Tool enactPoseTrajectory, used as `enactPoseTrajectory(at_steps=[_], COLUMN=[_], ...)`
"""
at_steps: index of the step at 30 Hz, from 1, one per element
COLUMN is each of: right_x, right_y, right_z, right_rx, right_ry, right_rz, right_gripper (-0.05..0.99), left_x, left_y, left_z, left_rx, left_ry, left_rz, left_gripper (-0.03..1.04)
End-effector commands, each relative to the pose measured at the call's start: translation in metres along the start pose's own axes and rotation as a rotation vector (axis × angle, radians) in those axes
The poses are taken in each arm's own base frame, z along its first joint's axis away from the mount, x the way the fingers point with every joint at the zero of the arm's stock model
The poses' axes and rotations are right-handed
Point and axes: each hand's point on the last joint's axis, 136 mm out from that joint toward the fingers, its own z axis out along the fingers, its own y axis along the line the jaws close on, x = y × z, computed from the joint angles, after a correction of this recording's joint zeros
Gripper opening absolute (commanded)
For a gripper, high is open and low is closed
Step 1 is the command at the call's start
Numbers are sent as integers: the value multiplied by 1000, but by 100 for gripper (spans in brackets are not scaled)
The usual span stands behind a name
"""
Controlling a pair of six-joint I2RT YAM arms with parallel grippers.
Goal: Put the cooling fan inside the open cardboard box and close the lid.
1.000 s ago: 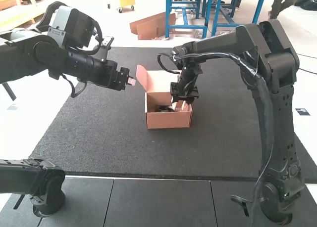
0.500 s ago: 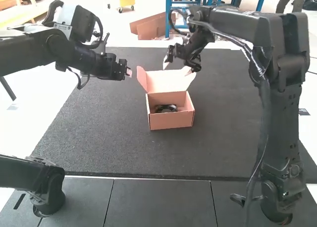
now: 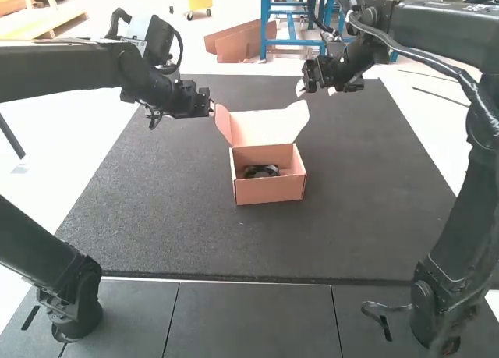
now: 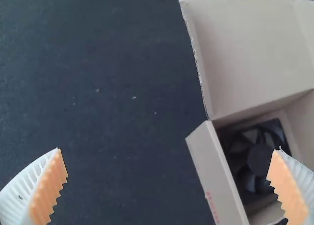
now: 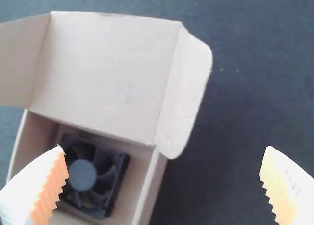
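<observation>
The cooling fan (image 3: 260, 171) is seen inside the open cardboard box (image 3: 269, 188), at five o'clock from the wide-spread left gripper (image 3: 206, 104) and seven o'clock from the wide-spread right gripper (image 3: 309, 78).

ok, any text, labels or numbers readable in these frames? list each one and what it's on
No text here can be read.
Small red print on the side wall of the cardboard box, left wrist view: too small and blurred to read.
Hub of the cooling fan inside the box: no label or number can be made out.
</observation>
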Motion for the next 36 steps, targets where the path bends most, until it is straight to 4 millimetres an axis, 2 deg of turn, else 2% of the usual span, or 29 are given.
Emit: enactPoseTrajectory(at_steps=[1, 6, 11, 16, 28, 36], right_x=[2, 17, 13, -3, -10, -12], right_y=[-8, -9, -9, -14, -28, -32], right_z=[-9, 2, 10, 14, 41, 59], right_rx=[54, 38, 22, 23, -8, -44], right_ry=[-59, -53, -104, -187, -156, -131], right_rz=[-31, 7, 37, 40, 74, 121], right_gripper=[90, 90, 90, 90, 90, 90], left_x=[-23, -22, -25, -29, -52, -61], left_y=[17, 46, 60, 59, 51, 22], left_z=[-1, 14, 30, 50, 93, 106], left_rx=[-76, -189, -235, -236, -221, -103], left_ry=[-59, -54, -63, -56, -51, -43], left_rz=[-33, -51, -57, -53, -46, -38], left_gripper=[97, 97, 97, 97, 97, 97])
